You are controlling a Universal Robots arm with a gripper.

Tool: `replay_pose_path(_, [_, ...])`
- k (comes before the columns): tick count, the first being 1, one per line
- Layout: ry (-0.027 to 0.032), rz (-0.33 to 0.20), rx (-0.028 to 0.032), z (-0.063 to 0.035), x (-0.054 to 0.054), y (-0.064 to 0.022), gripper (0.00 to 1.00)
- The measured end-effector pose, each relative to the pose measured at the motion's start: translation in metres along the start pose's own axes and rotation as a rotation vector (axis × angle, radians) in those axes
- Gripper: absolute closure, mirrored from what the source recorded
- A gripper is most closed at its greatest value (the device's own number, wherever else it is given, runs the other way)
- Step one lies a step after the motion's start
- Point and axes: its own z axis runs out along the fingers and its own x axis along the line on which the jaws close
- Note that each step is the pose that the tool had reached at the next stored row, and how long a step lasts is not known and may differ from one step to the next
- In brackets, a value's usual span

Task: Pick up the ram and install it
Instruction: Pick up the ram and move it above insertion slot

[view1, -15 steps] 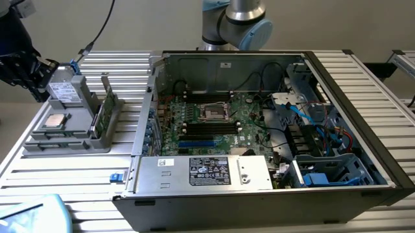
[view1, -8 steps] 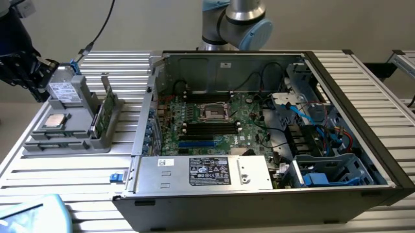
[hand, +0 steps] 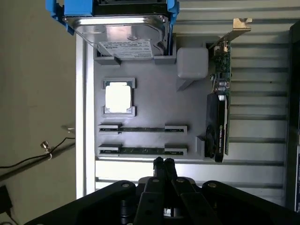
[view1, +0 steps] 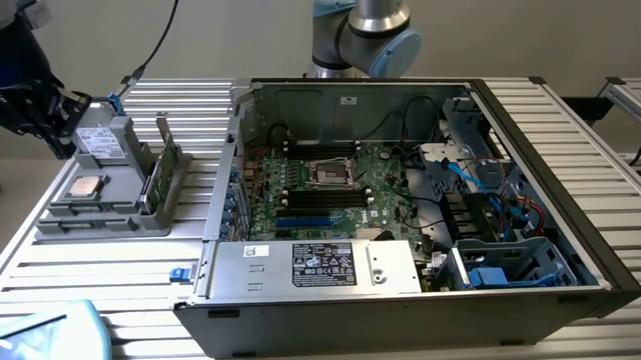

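Note:
Two ram sticks, thin and green, lie side by side in holders on the grey parts tray [hand: 150, 93]; one ram [hand: 143, 129] is farther from my fingertips and the other ram [hand: 140, 150] lies just ahead of them. My gripper [hand: 163, 163] hangs above the tray's edge beside the nearer stick, shut with nothing between its fingers. In the exterior view the gripper [view1: 50, 120] is a dark shape over the tray's far left corner. The motherboard [view1: 331, 187] lies in the open computer case with its black memory slots [view1: 326, 196] bare.
A silver processor chip [hand: 117, 97], a boxy drive in a blue bracket [hand: 124, 35] and an upright graphics card [hand: 218, 117] share the tray. The case's metal walls [view1: 225, 187], power supply [view1: 320, 266] and cables [view1: 491, 187] ring the motherboard. The arm's base [view1: 361, 37] stands behind the case.

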Motion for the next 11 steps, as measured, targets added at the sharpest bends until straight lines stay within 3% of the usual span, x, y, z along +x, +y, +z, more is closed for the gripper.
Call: replay_pose_path(11, [0.0093,-0.199,0.0123,0.0087,-0.0006,-0.0004,0.89])
